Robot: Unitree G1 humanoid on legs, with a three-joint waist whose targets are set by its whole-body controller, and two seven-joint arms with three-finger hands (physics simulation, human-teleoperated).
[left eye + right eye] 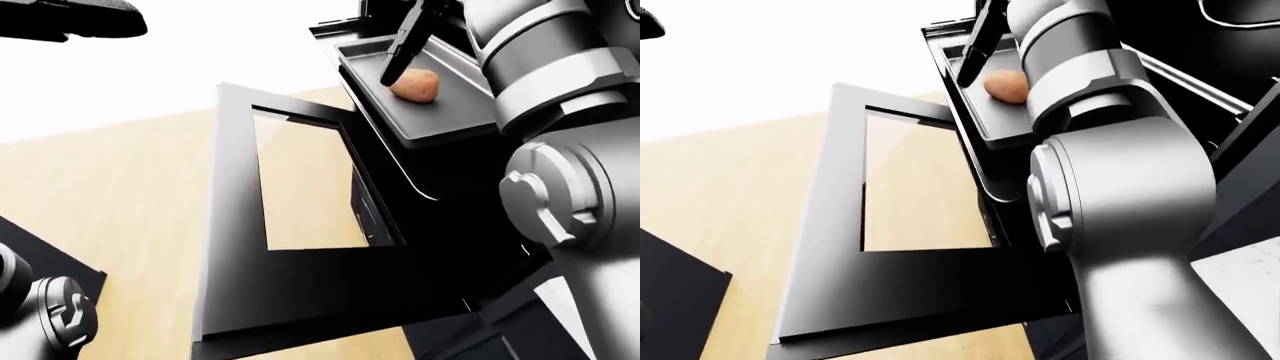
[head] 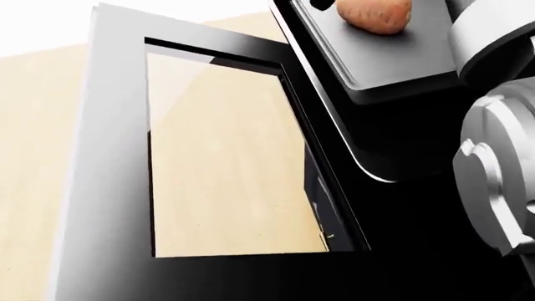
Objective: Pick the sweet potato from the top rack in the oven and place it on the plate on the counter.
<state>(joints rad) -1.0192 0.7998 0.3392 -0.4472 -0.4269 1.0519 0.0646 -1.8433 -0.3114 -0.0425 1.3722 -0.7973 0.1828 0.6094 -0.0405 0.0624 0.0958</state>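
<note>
The sweet potato (image 1: 415,85) lies on a dark tray (image 1: 445,120) pulled out of the open oven, at the top of the left-eye view. It also shows at the top edge of the head view (image 2: 378,15). My right arm reaches in from the right. A black finger (image 1: 402,46) of my right hand (image 1: 393,69) points down just left of the potato, fingers spread, not closed round it. A black shape at the top left of the left-eye view (image 1: 70,18) may be my left hand; its fingers are unclear. No plate shows.
The oven door (image 1: 230,225) hangs open with a glass window (image 1: 300,184), over a light wood floor (image 1: 110,195). My right arm's grey joint (image 2: 502,175) fills the right of the head view. A grey left arm joint (image 1: 55,315) sits bottom left.
</note>
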